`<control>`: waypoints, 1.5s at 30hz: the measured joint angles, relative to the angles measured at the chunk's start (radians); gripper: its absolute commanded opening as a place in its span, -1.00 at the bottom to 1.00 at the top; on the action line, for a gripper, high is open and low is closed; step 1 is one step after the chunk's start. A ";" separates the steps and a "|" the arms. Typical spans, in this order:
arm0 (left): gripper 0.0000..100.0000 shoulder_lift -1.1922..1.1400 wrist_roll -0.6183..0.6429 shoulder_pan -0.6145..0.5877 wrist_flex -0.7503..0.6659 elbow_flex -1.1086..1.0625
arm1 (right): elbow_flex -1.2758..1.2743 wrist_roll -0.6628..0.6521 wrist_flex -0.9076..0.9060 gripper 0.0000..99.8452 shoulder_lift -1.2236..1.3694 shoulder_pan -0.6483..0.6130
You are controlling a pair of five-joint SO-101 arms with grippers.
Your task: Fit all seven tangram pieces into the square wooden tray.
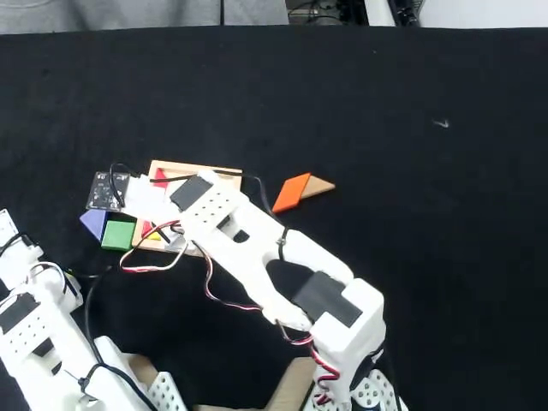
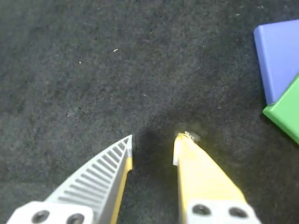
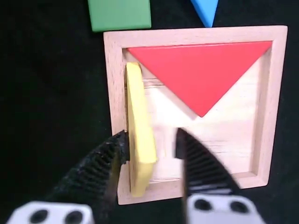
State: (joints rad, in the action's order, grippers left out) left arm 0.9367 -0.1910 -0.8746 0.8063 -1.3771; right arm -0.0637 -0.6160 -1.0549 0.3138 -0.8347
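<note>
The yellow piece is stood on edge in the tray, inside the spread-open right gripper. Probably hard, light and slippery; flat sides should be pinched.

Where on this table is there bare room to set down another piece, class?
Free: the black table beyond the tray and past the orange piece; bare wood inside the tray, bordered by the red triangle and the yellow piece. Crowded: around the green piece and purple piece beside the tray.
</note>
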 measured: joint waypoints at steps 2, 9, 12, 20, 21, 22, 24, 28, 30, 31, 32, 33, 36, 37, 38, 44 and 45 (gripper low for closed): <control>-0.68 0.000 0.000 0.000 0.000 0.000 | 0.000 0.000 0.000 -0.65 0.000 0.000; -0.68 0.000 0.000 0.000 0.000 0.000 | 0.029 0.000 0.000 -0.65 0.000 0.066; -0.68 0.000 0.000 0.000 0.000 0.000 | 0.049 0.000 0.000 -0.65 0.000 0.100; -0.68 0.000 0.000 0.000 0.000 0.000 | 0.052 0.000 0.028 -0.92 0.000 0.123; -0.68 0.000 0.000 0.000 0.000 0.000 | 0.052 0.000 0.054 -0.99 0.003 0.140; -0.68 0.000 0.000 0.000 0.000 0.000 | 0.054 0.000 0.087 -0.95 0.012 0.161; -0.68 0.000 0.000 0.000 0.000 0.000 | 0.052 0.000 0.150 -0.92 0.046 0.206; -0.68 0.000 0.000 0.000 0.000 0.000 | 0.046 0.000 0.193 -0.97 0.124 0.244; -0.68 0.000 0.000 0.000 0.000 0.000 | 0.046 0.000 0.196 -0.97 0.155 0.242; -0.68 0.000 0.000 0.000 0.000 0.000 | 0.046 0.000 0.198 -0.97 0.161 0.242; -0.68 0.000 0.000 0.000 0.000 0.000 | 0.046 -0.005 0.199 -0.97 0.167 0.242; -0.68 0.000 0.000 0.000 0.000 0.000 | 0.046 -0.018 0.199 -0.97 0.167 0.242; -0.68 0.000 0.000 0.000 0.000 0.000 | 0.046 -0.048 0.199 -0.97 0.167 0.241; -0.68 0.000 0.000 0.000 0.000 0.000 | 0.046 -0.052 0.192 -0.97 0.167 0.239; -0.68 0.000 0.000 0.000 0.000 0.000 | 0.046 -0.055 0.183 -0.97 0.167 0.238; -0.68 0.000 0.000 0.000 0.000 0.000 | 0.046 -0.126 0.104 -0.97 0.167 0.183; -0.68 0.000 0.000 0.000 0.000 0.000 | 0.046 -0.141 0.087 -0.97 0.167 0.172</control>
State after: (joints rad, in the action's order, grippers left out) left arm 0.9367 -0.1910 -0.8746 0.8063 -1.3771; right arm -0.0176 -0.7572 -0.9674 0.4810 -0.6628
